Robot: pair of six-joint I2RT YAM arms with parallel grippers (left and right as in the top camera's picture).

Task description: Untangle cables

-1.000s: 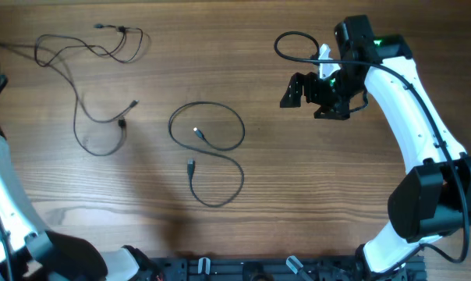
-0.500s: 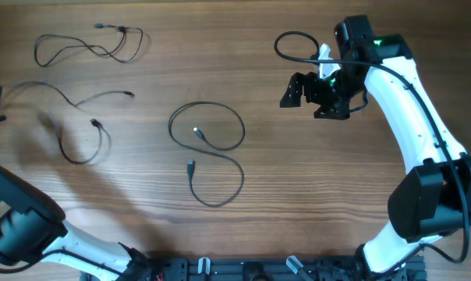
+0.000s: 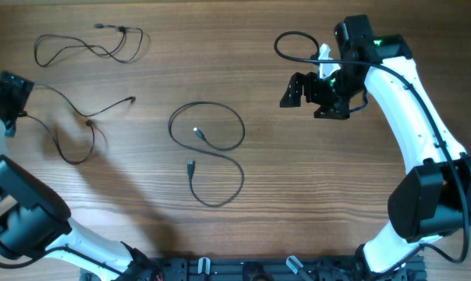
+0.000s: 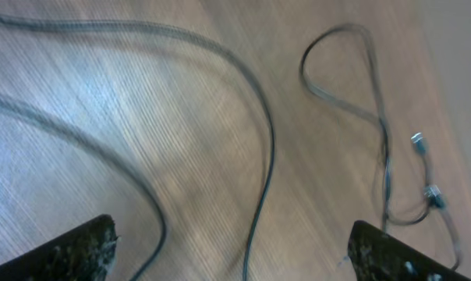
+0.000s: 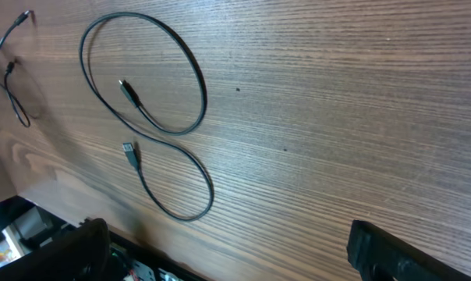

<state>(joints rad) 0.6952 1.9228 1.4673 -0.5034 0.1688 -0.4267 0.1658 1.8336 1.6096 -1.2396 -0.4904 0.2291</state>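
Note:
Three thin black cables lie apart on the wooden table. One cable is looped at the far left. A second cable trails right from my left gripper. A third cable forms two loops in the middle, also seen in the right wrist view. In the left wrist view my left gripper is open, with two strands of the second cable lying on the table between its fingers. The far cable shows beyond. My right gripper hovers open at the right and holds nothing.
A thicker black cable wired to the right arm loops beside its wrist. The table's near edge carries a black rail. Bare wood lies between the middle cable and the right arm.
The left gripper pulled the second cable down, away from the far cable, then opened. It now sits at the cable's left end. The right arm has not moved.

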